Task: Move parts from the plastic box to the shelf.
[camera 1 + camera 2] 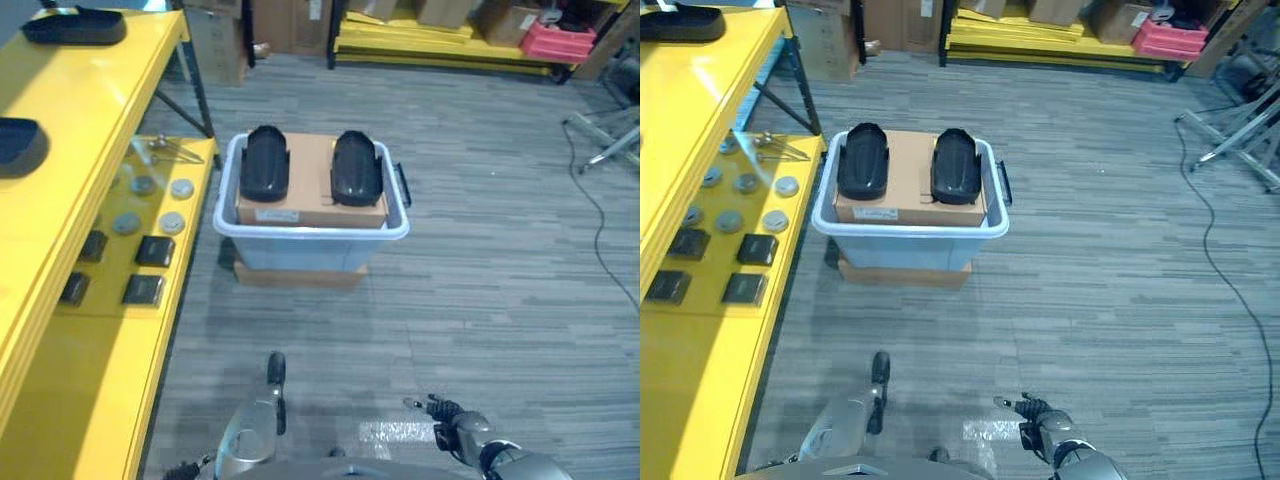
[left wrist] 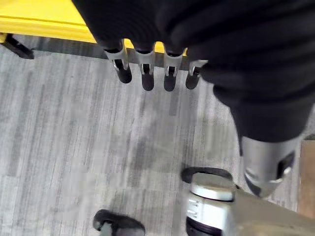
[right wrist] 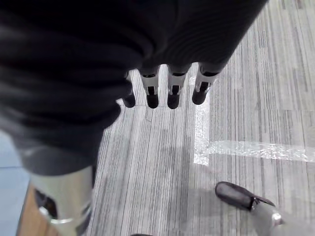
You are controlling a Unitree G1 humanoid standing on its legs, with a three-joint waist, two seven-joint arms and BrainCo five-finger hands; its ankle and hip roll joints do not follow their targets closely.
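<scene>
A pale blue plastic box (image 1: 310,232) stands on a brown carton ahead, with a cardboard carton (image 1: 312,195) inside it. Two black curved parts (image 1: 264,163) (image 1: 356,167) lie side by side on that carton. The yellow shelf (image 1: 70,120) runs along the left; two more black parts (image 1: 75,25) (image 1: 18,145) rest on its top board. My left hand (image 1: 273,380) hangs low over the floor, well short of the box, its fingers (image 2: 147,73) straight and holding nothing. My right hand (image 1: 452,415) is low at the right, its fingers (image 3: 172,91) also straight and empty.
The shelf's lower board carries grey discs (image 1: 150,205) and small black pads (image 1: 155,250). Cartons, yellow pallets and a red crate (image 1: 557,40) line the back. A metal stand's legs (image 1: 610,140) spread at the far right. Grey carpet lies between me and the box.
</scene>
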